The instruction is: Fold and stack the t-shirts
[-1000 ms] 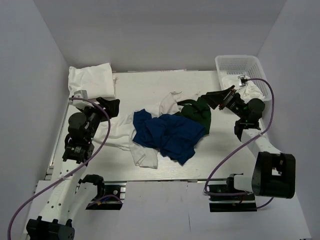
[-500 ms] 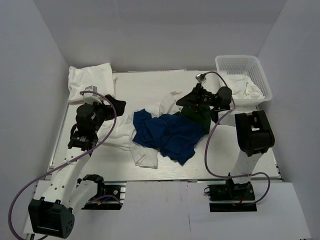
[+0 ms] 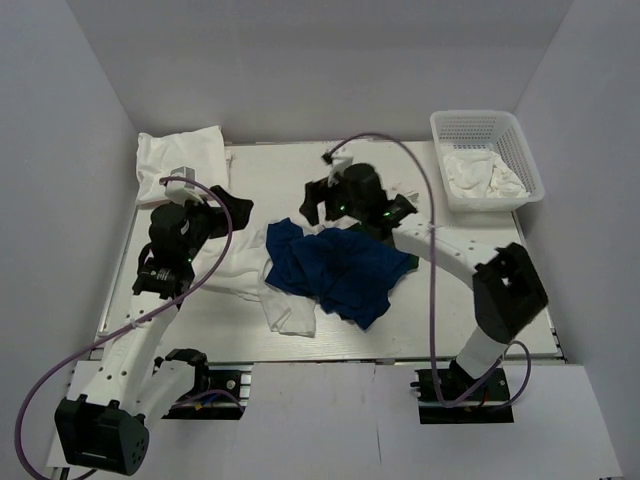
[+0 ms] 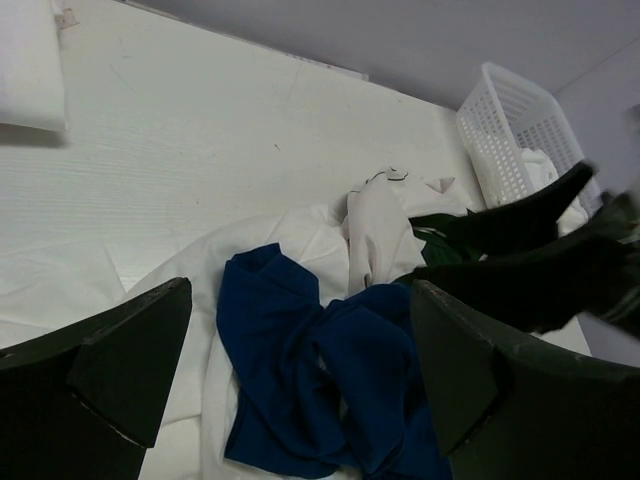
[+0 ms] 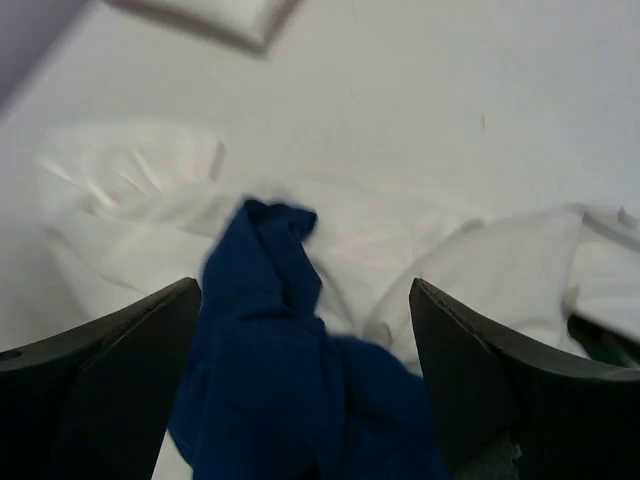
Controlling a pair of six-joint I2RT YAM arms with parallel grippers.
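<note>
right claw swung left, spread wide, blue t-shirt just ahead of it.

R hand swung left from basket to desk centre, now above far edge of blue t-shirt, R arm covers most of green t-shirt, L hand edged fwd.

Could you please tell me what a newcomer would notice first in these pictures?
The crumpled blue shirt in the middle of the table stands out, lying on rumpled white shirts. The right pincer hangs open just beyond it. A basket holding white cloth sits at the far right corner.
</note>
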